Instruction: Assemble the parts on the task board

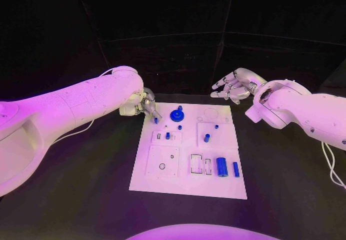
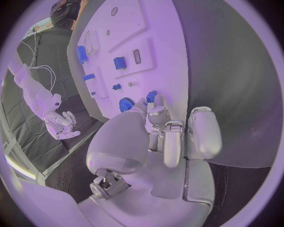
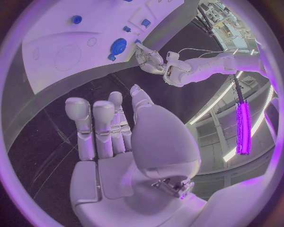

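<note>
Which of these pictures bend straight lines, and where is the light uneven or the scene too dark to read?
Head view: task board edges straight, lit brightly; the room behind is nearly black. Left wrist view: board edge curves; left hand is evenly lit. Right wrist view: board bows strongly; a bright light strip glares beside the right hand.

The place looked like a robotics lab or test cell. Black quilted curtains (image 2: 35,137) hung behind the black table (image 1: 86,200), and beyond the table stood metal racks (image 3: 222,12), bright light strips (image 3: 236,142) and a glowing tube lamp (image 3: 243,127).
</note>
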Robot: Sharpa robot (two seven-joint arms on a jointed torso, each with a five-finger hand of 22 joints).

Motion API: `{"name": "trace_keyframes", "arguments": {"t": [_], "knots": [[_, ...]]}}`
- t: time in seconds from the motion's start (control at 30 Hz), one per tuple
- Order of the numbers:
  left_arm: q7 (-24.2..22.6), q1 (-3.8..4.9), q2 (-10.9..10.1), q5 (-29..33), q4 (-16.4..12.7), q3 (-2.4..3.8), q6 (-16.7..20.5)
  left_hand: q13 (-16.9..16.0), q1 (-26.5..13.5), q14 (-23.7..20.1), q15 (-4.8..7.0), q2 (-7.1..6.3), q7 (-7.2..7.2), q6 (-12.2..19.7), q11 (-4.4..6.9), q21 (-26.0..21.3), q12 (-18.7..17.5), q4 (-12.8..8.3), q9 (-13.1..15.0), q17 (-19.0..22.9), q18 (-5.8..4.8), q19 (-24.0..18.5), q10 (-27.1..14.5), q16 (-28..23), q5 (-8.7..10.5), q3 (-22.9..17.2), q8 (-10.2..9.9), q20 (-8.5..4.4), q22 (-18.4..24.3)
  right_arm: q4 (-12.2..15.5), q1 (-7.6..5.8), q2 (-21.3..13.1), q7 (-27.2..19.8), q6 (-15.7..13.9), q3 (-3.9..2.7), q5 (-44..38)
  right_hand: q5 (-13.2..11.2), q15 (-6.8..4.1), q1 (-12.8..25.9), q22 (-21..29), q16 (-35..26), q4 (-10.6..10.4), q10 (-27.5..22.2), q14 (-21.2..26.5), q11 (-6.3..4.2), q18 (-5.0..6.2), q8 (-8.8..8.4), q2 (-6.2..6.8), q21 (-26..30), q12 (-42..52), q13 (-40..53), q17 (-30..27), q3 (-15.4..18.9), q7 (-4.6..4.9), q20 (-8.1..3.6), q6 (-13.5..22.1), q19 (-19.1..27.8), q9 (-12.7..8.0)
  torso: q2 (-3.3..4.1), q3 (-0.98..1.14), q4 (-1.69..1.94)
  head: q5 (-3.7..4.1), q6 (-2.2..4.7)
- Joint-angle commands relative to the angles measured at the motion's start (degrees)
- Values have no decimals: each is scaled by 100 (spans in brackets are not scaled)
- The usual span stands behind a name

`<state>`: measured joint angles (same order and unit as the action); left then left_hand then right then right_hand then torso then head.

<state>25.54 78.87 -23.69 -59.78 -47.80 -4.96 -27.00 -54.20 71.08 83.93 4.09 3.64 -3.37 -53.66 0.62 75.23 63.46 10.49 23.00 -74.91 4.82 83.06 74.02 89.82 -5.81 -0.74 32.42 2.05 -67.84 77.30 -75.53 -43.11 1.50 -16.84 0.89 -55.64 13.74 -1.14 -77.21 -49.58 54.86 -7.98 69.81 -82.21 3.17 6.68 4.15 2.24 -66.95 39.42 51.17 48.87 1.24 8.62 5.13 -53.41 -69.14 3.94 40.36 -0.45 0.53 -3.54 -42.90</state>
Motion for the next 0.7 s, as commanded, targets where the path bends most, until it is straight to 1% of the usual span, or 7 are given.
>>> {"name": "trace_keyframes", "arguments": {"t": [0.03, 0.2, 0.27, 0.37, 0.47, 0.6, 0.7], "knots": [[-93, 8, 11, -31, -6, 2, -74, 6, 112, 607, 39, 32, 28, -24, 45, 4, 19, -83, -1, -1509, -24, 5, 16, 18, -5, -57, 26, -26, 0, 6, -11, 9, -48, 17, -5, -15, 29, 5, 1, 6, -24, 7, -20, -46, 22, 102, -15, -11, 25, -14, 3, 6, 13, 5, 2, 47, -44, -3, -1, -1, 1, -1, -6], [-147, 7, 14, -31, -6, 2, -89, 15, 390, 607, 59, 129, 49, 14, 66, -13, 2, -313, -18, -1509, -18, -3, 3, 18, -26, -316, -3, -42, 17, 6, -11, 11, -48, 19, -5, -15, 29, 5, 1, 6, -24, 7, -20, -46, 22, 102, -15, -11, 25, -14, 3, 6, 13, 5, 2, 47, -44, -3, -1, -2, 3, 11, 8], [-175, 6, 12, -30, -10, 2, -96, 32, 630, 607, 71, 195, 54, 53, 75, -27, -28, -527, -37, -1509, -15, -8, -17, 18, -66, -599, -36, -56, 30, 4, -11, 12, -48, 20, -5, -15, 29, 5, 1, 6, -24, 7, -20, -46, 22, 102, -15, -11, 25, -14, 3, 6, 13, 5, 2, 47, -44, -3, -3, -2, 3, 15, 6], [-218, 5, -1, -19, -26, 2, -95, 80, 763, 607, 62, 191, 34, 92, 64, -38, -82, -716, -53, -1509, -15, -11, -42, 18, -135, -909, -65, -56, 39, 3, -11, 13, -50, 22, -5, -15, 37, 5, -7, 2, -23, 8, -20, -48, 22, 101, -15, -14, 24, -12, 4, 10, 11, 4, 2, 48, -48, -3, -4, -2, 1, -4, 13], [-259, 3, -30, 20, -65, 2, -61, 168, 738, 607, 35, 99, -8, 116, 31, -62, -162, -895, -52, -1509, -13, -18, -52, 18, -180, -1322, -73, -35, 63, 1, -11, 13, -52, 23, -5, -15, 37, 5, -7, 2, -23, 8, -20, -48, 22, 101, -15, -14, 24, -12, 4, 10, 11, 4, 2, 48, -48, -3, -2, -3, 9, -5, 0], [-306, 3, -92, 55, -152, 2, 27, 233, 498, 607, 2, -73, -32, 113, 27, -72, -212, -1045, -15, -1509, -5, -12, -20, 18, -196, -1860, -31, -23, 60, -3, -11, 15, -55, 22, -5, -15, 37, 5, -7, 2, -23, 8, -20, -48, 22, 101, -15, -14, 24, -12, 4, 10, 11, 4, 2, 48, -48, -3, -6, -4, 13, -11, -19], [-321, 4, -168, 148, -263, 3, 136, 262, 342, 607, 14, -203, -27, 114, 29, -80, -230, -1157, 25, -1509, -8, -9, 6, 18, -223, -2186, 17, -11, 61, -12, -11, 19, -58, 23, -5, -15, 37, 5, -7, 2, -23, 8, -20, -48, 22, 101, -15, -14, 24, -12, 4, 10, 11, 4, 2, 48, -48, -3, -15, -4, 16, -20, 7]]}}
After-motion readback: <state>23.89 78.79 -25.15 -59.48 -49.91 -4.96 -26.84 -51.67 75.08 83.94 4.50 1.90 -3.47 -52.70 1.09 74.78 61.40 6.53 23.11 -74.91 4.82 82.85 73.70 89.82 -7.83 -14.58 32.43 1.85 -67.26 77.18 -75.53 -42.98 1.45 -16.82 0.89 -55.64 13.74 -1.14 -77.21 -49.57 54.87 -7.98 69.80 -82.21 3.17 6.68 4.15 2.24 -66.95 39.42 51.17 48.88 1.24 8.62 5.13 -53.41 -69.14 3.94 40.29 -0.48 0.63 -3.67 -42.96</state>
